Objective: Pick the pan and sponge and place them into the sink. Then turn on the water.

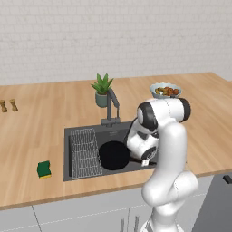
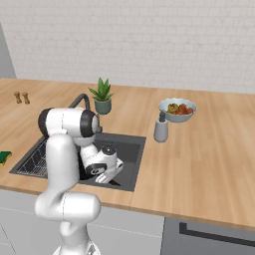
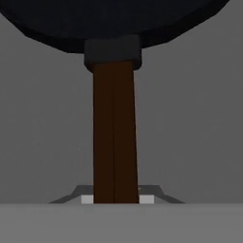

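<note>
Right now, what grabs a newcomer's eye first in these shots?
The white arm bent low into the sink, its pincer at the handle of the black pan, which sits inside the basin beside the wire rack. Next, the green sponge alone on the wooden counter, left of the sink. Behind the faucet stands a potted plant, with a fruit bowl to the right.

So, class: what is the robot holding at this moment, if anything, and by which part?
The pan, held inside the sink by its brown handle.
</note>
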